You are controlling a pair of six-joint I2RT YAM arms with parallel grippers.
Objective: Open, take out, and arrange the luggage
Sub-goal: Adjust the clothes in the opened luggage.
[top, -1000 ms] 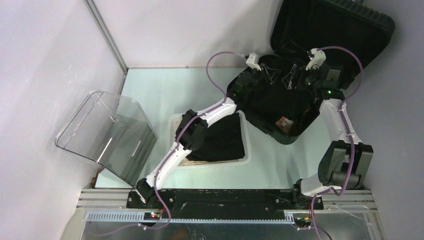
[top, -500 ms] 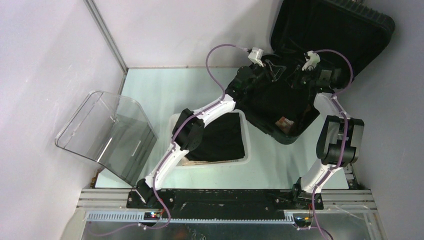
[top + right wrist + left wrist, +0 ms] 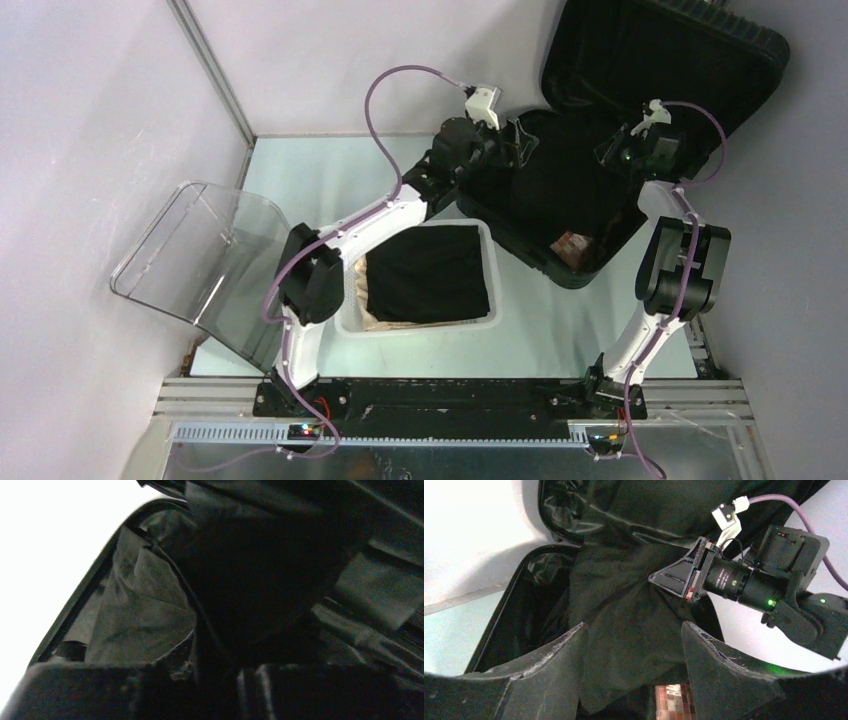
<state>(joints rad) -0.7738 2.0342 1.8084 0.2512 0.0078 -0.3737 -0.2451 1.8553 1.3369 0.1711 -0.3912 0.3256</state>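
Note:
The luggage (image 3: pixel 700 50) is a big black suitcase lying open at the back right, lid raised. A black cloth (image 3: pixel 560 195) lies in its lower half. My left gripper (image 3: pixel 518 140) hovers over the suitcase's left rim, open. In the left wrist view its fingers (image 3: pixel 569 650) stand wide apart over the cloth (image 3: pixel 624 610), holding nothing. My right gripper (image 3: pixel 608 152) reaches in from the right. The left wrist view shows that right gripper (image 3: pixel 654 578) pinched shut on a raised fold of the cloth. The right wrist view is dark, with cloth (image 3: pixel 260 580) between its jaws.
A white basket (image 3: pixel 345 245) holding a black folded garment (image 3: pixel 430 275) sits in front of the suitcase. A clear plastic container (image 3: pixel 210 265) lies tipped at the left. A small colourful box (image 3: pixel 572 247) lies in the suitcase's near corner. Walls close in left and back.
My left gripper has opened, let go of the cloth and pulled back to the left. My right gripper has shut on the cloth and shifted right, its arm folding upright.

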